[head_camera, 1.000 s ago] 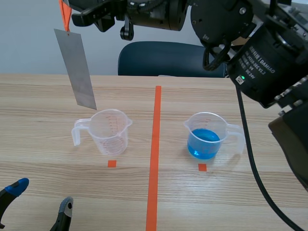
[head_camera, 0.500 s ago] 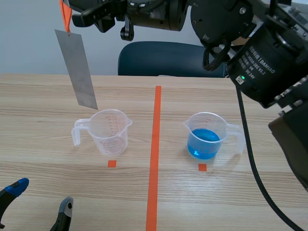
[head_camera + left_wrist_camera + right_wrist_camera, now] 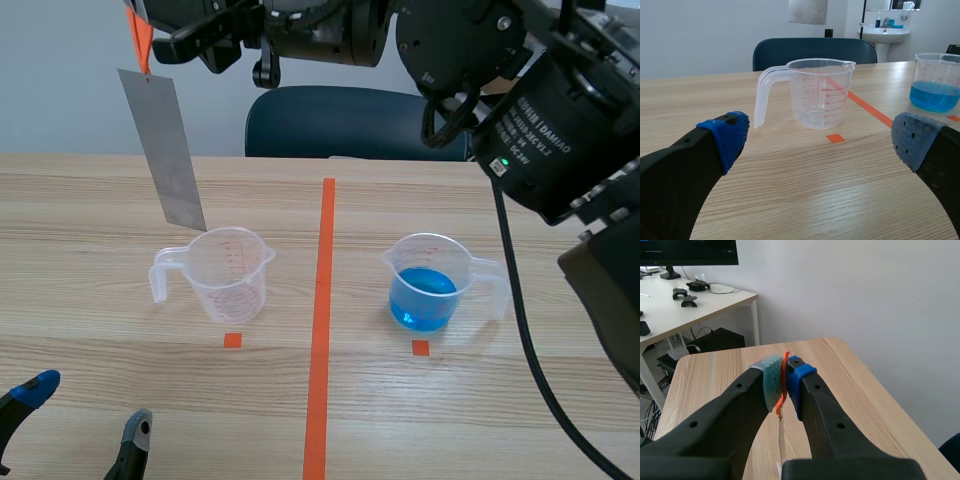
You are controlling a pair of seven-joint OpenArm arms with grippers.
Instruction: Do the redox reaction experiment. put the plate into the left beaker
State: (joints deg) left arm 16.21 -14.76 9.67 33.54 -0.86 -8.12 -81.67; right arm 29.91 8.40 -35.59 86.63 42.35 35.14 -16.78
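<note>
A grey metal plate (image 3: 164, 150) hangs on an orange strap (image 3: 139, 32) from my right gripper (image 3: 145, 12), which reaches across the top of the scene view and is shut on the strap (image 3: 782, 385). The plate's lower corner hovers just above the rim of the empty clear left beaker (image 3: 228, 272), on its handle side. In the left wrist view the plate's lower edge (image 3: 808, 11) hangs above that beaker (image 3: 816, 92). My left gripper (image 3: 75, 425) rests open low near the table's front edge, well short of the beaker.
A second beaker (image 3: 430, 282) with blue liquid stands right of the orange tape line (image 3: 322, 310). A dark blue chair (image 3: 350, 122) is behind the table. The right arm's body and cable (image 3: 560, 120) fill the upper right.
The plate has drifted slightly right and down, its lower corner closer to the left beaker's rim. The left gripper has not moved.
</note>
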